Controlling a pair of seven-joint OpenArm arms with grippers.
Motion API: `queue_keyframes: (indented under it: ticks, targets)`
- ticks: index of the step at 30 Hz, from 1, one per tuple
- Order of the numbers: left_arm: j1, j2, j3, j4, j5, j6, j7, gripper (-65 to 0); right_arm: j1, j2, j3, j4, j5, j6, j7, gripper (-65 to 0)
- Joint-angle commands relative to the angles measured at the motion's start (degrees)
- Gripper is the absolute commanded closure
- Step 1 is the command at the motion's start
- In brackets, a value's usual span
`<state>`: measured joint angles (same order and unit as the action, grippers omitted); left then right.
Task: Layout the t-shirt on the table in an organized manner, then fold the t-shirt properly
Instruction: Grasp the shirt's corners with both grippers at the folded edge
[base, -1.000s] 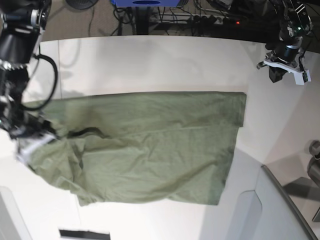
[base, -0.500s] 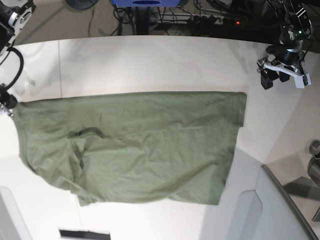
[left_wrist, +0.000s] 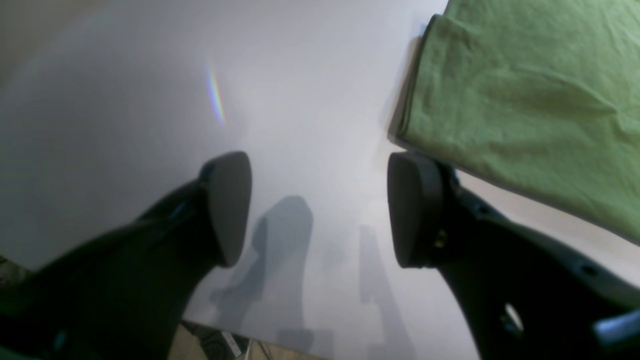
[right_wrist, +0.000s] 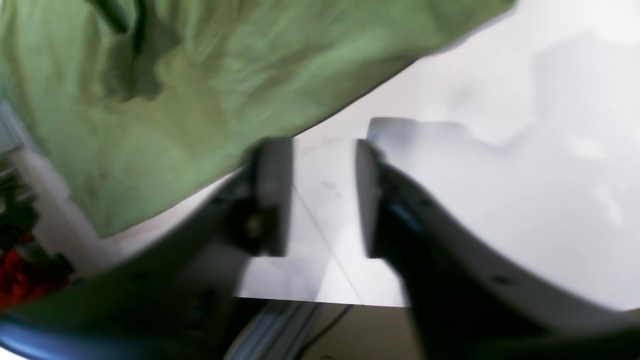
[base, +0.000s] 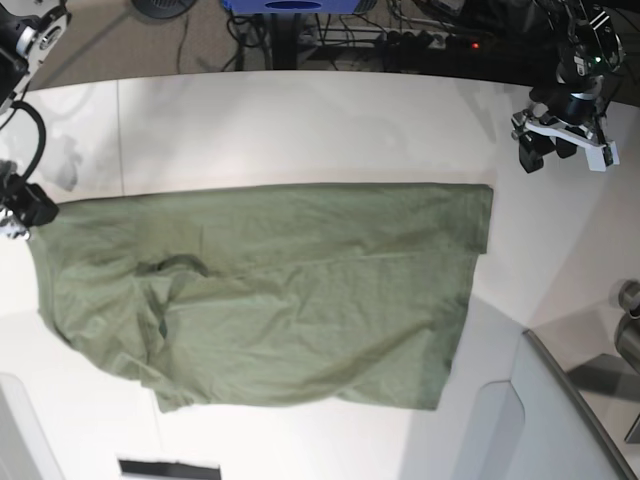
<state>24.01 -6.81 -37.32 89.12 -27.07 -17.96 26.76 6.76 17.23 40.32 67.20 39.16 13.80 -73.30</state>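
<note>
The olive-green t-shirt (base: 270, 290) lies spread across the white table (base: 300, 130), smooth on the right and wrinkled at its left end. My left gripper (base: 545, 152) hovers above bare table beyond the shirt's far right corner. In the left wrist view it (left_wrist: 320, 210) is open and empty, with the shirt's corner (left_wrist: 525, 100) just past one finger. My right gripper (base: 22, 215) sits at the shirt's left edge. In the right wrist view it (right_wrist: 322, 195) is open, with only table showing in the gap and the shirt (right_wrist: 175, 90) beside its left finger.
A grey-white panel (base: 540, 420) rises at the bottom right corner. Cables and equipment (base: 300, 30) lie beyond the table's far edge. A thin seam (base: 120, 130) runs down the table on the left. A black strip (base: 168, 467) lies near the front edge.
My right gripper pulled the shirt's left edge up and outward, then opened and let it go. My left gripper opened and stayed off the right corner.
</note>
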Motion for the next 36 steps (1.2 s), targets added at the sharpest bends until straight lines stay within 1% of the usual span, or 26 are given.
queue_keyframes:
  ticks: [1,5,7,8,9,11,14,17,19,22,25,27,29,31,33,36]
  targets:
    - [0.2,-0.8,-0.4,0.9,-0.6,0.0,-1.2,-41.3,0.5,1.5,0.2,3.8,2.7,0.3,0.5,-28.5]
    - [0.1,-0.9,-0.4,0.9,-0.6,0.0,-1.3,-41.3,-3.2,1.1,-0.2,13.5,6.7,0.4,4.9,-47.9]
    - [0.0,-1.0,-0.4,0.9,-0.6,0.0,-1.3,-41.3,-4.8,1.0,0.3,15.3,7.0,0.4,9.1,-58.1]
    - [-0.1,-1.0,-0.4,0.9,-0.6,0.0,-1.3,-41.3,-5.5,1.0,0.3,15.3,7.0,0.4,11.7,-61.8]
    - [-0.1,-1.0,-0.4,0.9,-0.6,0.0,-1.3,-41.3,-6.4,1.0,0.3,14.8,7.0,0.3,14.4,-64.2]
    - [-0.9,-1.0,-0.4,0.8,-0.6,0.0,-1.3,-41.3,-7.3,1.0,0.3,11.3,7.1,0.0,18.4,-64.7]
    - [-1.1,-0.9,-0.4,0.8,-0.6,0.0,-1.3,-41.3,-7.1,0.9,0.4,1.9,7.7,0.1,22.3,-64.7]
    - [-1.3,-0.8,-0.4,0.8,-0.7,0.0,-1.3,-41.3,-6.5,-0.4,3.7,-7.6,12.7,0.3,27.3,-64.7]
    - [-2.3,-0.7,-0.4,0.7,-0.7,0.0,-1.0,-41.3,-6.3,-0.4,4.3,-11.3,14.2,0.4,29.7,-64.7]
    - [-2.6,-0.6,-0.3,-0.1,-0.7,0.0,-1.0,-41.3,-4.5,-0.2,1.8,-12.5,14.1,0.4,31.1,-64.7]
    - [-2.8,-0.6,-0.3,-1.9,-1.2,-0.1,-1.0,-41.1,-3.1,-0.4,1.8,-12.6,14.1,0.3,31.2,-64.7]
    - [-2.8,-0.7,-0.4,-2.9,-4.1,-0.1,-1.0,-41.1,-1.6,-0.4,1.8,-14.8,14.1,0.0,31.2,-64.5]
    - [-2.5,-1.1,-0.4,-4.3,-8.3,-0.1,-1.0,-41.1,0.4,-0.1,1.8,-19.0,14.2,0.0,31.3,-64.5]
    - [-2.2,-2.2,-0.4,-5.6,-11.3,-0.1,-1.0,-41.1,1.5,0.0,1.8,-22.4,14.1,0.0,31.9,-64.5]
    - [-2.2,-2.6,-0.4,-5.8,-11.6,-0.1,-1.0,-41.1,1.6,0.0,1.8,-23.7,14.1,0.0,33.8,-62.3]
    - [-2.1,-2.6,-0.5,-5.7,-11.6,-0.1,-1.0,-41.1,1.5,0.0,1.5,-24.1,14.1,0.0,36.4,-53.9]
